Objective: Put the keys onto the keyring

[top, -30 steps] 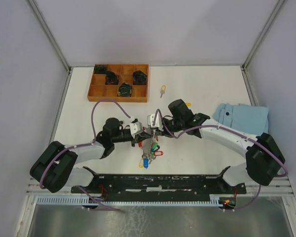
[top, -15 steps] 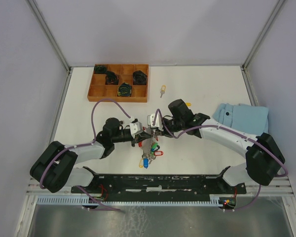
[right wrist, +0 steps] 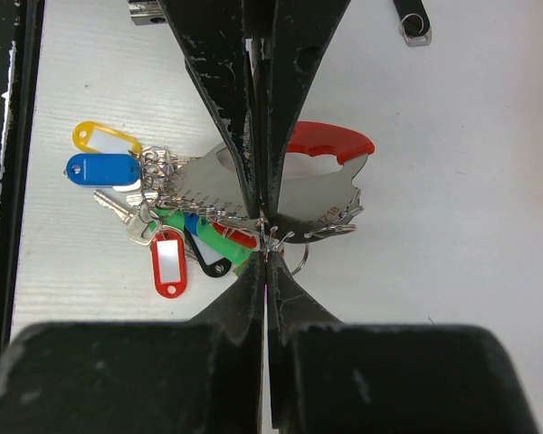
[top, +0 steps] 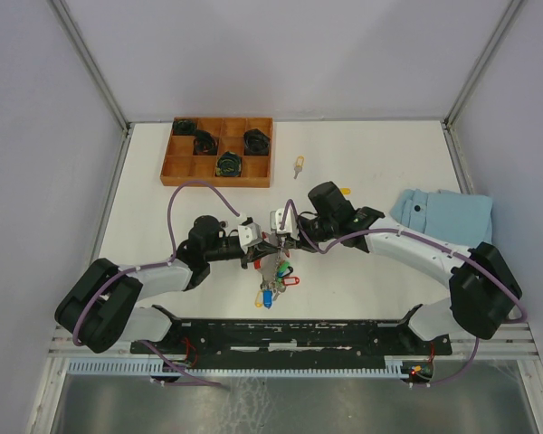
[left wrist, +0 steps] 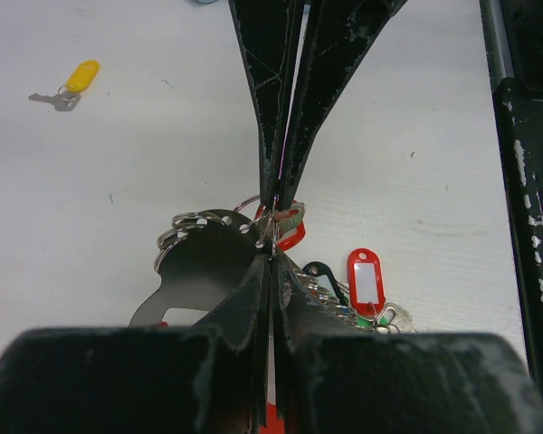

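Observation:
The keyring [top: 273,274] lies on the white table between the arms, a bunch with a silver plate [right wrist: 299,194], a red curved strap [right wrist: 330,140] and blue, yellow, red and green tags. My left gripper [top: 267,246] and right gripper [top: 283,240] meet tip to tip over it. In the left wrist view my left gripper [left wrist: 271,260] is shut on the bunch's thin wire rings, with the right fingers [left wrist: 294,108] pinching from above. In the right wrist view my right gripper [right wrist: 265,256] is shut on the same rings. Loose keys with yellow tags lie apart [top: 299,164] [left wrist: 72,81].
A wooden compartment tray [top: 176,168] holding several black objects stands at the back left. A folded light blue cloth [top: 443,217] lies at the right. A second yellow tag [top: 345,191] shows beside the right arm. A black metal rail [top: 299,336] runs along the near edge.

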You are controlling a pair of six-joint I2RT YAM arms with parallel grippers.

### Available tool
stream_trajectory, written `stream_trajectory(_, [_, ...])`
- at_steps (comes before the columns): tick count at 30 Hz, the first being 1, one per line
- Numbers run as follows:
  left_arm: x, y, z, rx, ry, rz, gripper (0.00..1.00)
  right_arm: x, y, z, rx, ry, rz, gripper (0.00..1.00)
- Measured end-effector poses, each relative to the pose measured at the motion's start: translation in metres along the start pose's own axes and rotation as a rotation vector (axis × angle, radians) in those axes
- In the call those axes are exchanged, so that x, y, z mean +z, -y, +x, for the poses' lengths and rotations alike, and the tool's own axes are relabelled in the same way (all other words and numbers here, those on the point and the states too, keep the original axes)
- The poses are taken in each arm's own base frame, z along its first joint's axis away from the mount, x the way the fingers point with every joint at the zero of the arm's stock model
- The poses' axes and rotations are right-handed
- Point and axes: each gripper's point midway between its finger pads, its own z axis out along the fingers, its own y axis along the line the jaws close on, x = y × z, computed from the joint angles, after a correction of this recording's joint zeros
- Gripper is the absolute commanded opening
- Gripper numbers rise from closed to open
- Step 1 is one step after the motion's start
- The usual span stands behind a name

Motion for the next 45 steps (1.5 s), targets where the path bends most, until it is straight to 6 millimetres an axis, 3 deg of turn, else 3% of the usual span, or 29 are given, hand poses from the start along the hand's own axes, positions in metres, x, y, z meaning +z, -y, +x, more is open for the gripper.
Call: stream_trajectory(45, [0.0001,0.0000,-0.0001,0.001,0.000,0.000,0.03,-0.0014,0.0008,-0.0022,-0.002,0.015,0.016,0.01])
